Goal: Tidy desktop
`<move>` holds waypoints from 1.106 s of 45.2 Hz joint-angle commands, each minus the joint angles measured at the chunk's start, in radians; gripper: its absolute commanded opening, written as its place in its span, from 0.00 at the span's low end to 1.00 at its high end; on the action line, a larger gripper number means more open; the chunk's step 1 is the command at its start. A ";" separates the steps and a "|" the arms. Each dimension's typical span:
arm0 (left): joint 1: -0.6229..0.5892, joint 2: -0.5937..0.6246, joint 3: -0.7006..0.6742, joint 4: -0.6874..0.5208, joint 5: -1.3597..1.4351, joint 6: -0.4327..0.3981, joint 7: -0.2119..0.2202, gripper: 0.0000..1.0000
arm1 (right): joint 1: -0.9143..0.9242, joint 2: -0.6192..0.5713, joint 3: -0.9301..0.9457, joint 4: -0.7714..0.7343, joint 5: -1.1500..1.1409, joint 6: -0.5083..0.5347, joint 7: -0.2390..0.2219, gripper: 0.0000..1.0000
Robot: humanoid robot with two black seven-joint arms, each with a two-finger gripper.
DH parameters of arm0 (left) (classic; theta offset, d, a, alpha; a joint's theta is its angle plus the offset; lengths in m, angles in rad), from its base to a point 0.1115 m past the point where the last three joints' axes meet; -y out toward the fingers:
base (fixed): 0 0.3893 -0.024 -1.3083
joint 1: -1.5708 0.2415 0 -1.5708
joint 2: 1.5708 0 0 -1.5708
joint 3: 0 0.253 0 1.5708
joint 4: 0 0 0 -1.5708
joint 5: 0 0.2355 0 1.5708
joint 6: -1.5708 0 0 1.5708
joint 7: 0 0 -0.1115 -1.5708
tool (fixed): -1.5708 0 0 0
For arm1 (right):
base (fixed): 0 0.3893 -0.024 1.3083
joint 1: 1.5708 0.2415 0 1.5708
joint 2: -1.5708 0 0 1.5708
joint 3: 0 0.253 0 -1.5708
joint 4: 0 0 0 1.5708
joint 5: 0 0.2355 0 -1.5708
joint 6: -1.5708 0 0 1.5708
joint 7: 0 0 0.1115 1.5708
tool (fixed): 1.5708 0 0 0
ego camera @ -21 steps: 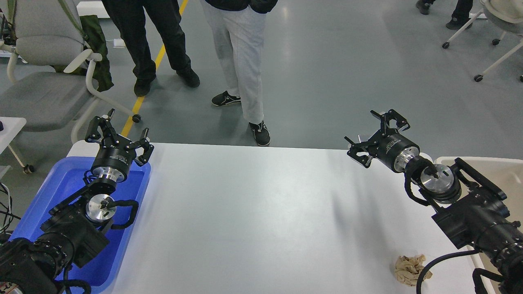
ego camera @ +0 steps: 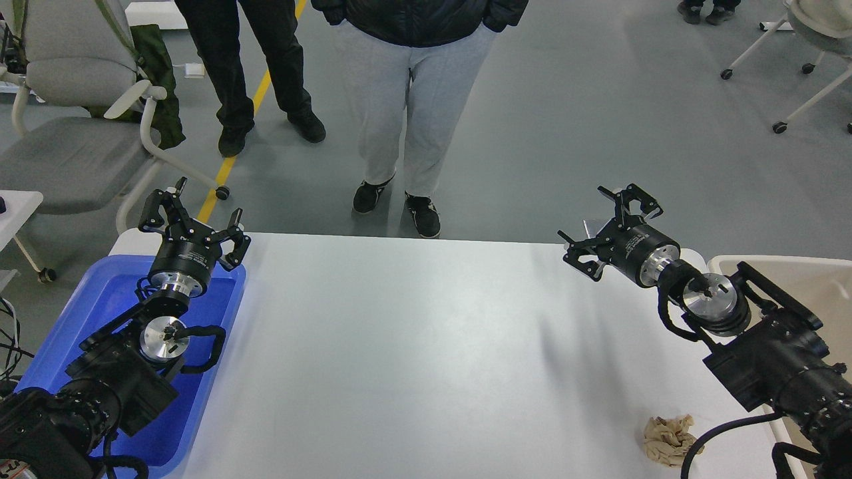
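White desktop (ego camera: 413, 346) — smooth, rounded corners, glossy.

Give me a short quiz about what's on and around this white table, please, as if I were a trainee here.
1. True or false: the crumpled paper wad lies in the blue tray.
2. Which gripper is nearer the wad: A) left gripper, B) right gripper?
3. Fill in: both grippers have their fingers spread ____.

Key:
1. False; it lies on the desktop, near its front right corner.
2. B.
3. Open; neither holds anything.
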 commanded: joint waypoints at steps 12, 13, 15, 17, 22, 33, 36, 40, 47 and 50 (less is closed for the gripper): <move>0.000 0.000 0.001 0.000 0.000 0.000 0.000 1.00 | 0.039 -0.137 -0.093 0.136 -0.207 0.094 -0.002 1.00; 0.000 0.000 0.001 0.000 0.000 0.000 0.000 1.00 | 0.039 -0.173 -0.104 0.176 -0.224 0.109 -0.002 1.00; 0.000 0.000 0.001 0.000 0.000 0.000 0.000 1.00 | 0.038 -0.226 -0.112 0.231 -0.239 0.134 -0.002 1.00; 0.000 0.000 0.001 0.000 0.000 0.000 0.000 1.00 | 0.035 -0.258 -0.112 0.264 -0.259 0.151 -0.002 1.00; 0.000 0.000 0.001 0.000 0.000 0.000 0.000 1.00 | 0.021 -0.339 -0.118 0.346 -0.368 0.197 -0.002 1.00; 0.000 0.000 0.001 0.000 0.000 0.000 0.000 1.00 | 0.010 -0.525 -0.192 0.506 -0.694 0.252 0.000 1.00; 0.000 0.000 0.001 0.000 0.000 0.000 0.000 1.00 | 0.009 -0.565 -0.224 0.540 -0.791 0.264 0.001 1.00; 0.000 0.000 0.001 0.000 0.000 0.000 0.000 1.00 | 0.007 -0.618 -0.277 0.587 -0.937 0.264 0.011 1.00; 0.000 0.000 0.001 0.000 0.000 0.000 0.000 1.00 | 0.007 -0.715 -0.403 0.682 -1.168 0.260 0.069 1.00; 0.000 0.000 0.001 0.000 0.000 0.000 0.000 1.00 | 0.007 -0.753 -0.460 0.718 -1.248 0.251 0.087 1.00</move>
